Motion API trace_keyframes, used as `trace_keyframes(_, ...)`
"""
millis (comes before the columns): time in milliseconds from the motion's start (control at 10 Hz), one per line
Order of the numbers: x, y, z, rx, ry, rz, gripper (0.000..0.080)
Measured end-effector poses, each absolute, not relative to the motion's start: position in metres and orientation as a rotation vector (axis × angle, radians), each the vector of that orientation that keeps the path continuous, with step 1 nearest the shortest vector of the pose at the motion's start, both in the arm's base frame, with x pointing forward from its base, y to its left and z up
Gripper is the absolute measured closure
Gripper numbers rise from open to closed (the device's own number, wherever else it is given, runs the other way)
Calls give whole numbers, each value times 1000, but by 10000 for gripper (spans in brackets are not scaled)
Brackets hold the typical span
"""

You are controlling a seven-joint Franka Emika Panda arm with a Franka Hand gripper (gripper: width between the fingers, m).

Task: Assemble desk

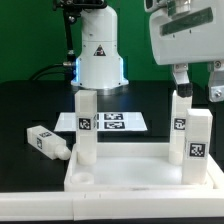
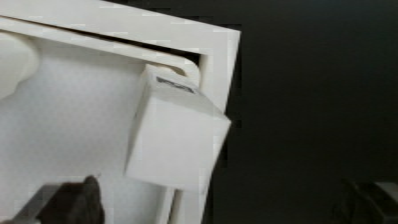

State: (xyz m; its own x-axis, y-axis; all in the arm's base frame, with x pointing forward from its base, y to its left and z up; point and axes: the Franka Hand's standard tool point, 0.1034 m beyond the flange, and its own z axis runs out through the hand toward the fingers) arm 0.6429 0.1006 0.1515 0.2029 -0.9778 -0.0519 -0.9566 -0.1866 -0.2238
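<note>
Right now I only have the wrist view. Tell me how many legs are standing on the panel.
Observer: Three stand upright on the panel: one leg on the exterior view's left, and two on its right.
Operator: Find the fourth for me.
Observer: The fourth leg lies flat on the black table, off the panel's left side in the exterior view.
Operator: Report the jaws.
Observer: The jaws hang open above the two right-hand legs, holding nothing.
</note>
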Motion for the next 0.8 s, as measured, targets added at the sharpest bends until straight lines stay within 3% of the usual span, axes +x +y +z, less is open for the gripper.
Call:
trace_keyframes(400,643,98,152,-2300,1818,-157,151)
trace_keyframes(800,628,42,175,-2483,1525,-219,151)
